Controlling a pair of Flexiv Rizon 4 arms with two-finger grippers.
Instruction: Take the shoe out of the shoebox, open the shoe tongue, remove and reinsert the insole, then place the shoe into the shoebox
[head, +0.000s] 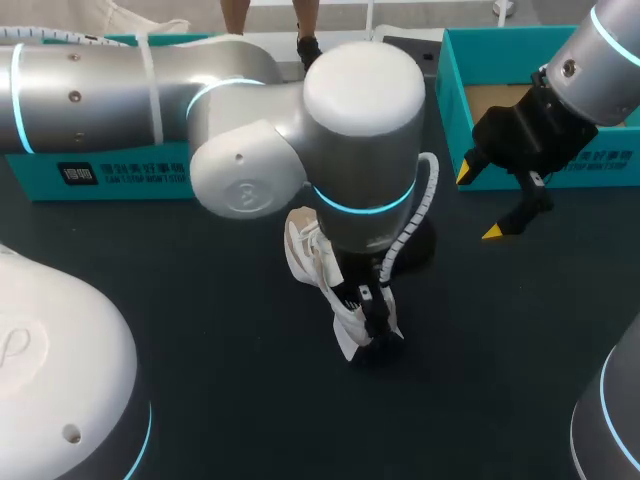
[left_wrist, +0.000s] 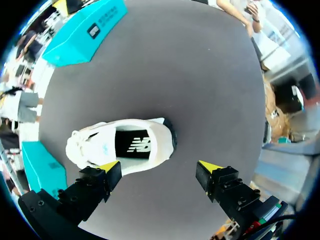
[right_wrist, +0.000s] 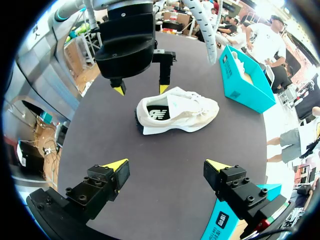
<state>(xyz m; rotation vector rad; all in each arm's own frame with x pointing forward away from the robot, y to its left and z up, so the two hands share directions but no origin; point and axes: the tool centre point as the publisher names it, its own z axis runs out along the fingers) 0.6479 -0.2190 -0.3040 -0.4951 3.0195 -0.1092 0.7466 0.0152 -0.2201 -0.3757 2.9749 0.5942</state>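
The shoe (right_wrist: 177, 110) is sitting upright on the table (right_wrist: 165, 210), mostly hidden by the left arm (head: 360, 130) from overhead. The left hand (left_wrist: 160, 166) is hovering spread over its heel, the right hand (right_wrist: 166, 165) gaping empty.

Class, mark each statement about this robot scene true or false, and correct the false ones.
1. The shoe lies on the table, outside the shoebox. True.
2. The jaws of the right arm are shut on the shoe. False: they stand open and empty, apart from the shoe.
3. The jaws of the left arm stand open over the shoe. True.
4. The shoe is black. False: it is white.
5. The shoe lies upside down. False: it rests on its sole, opening upward.
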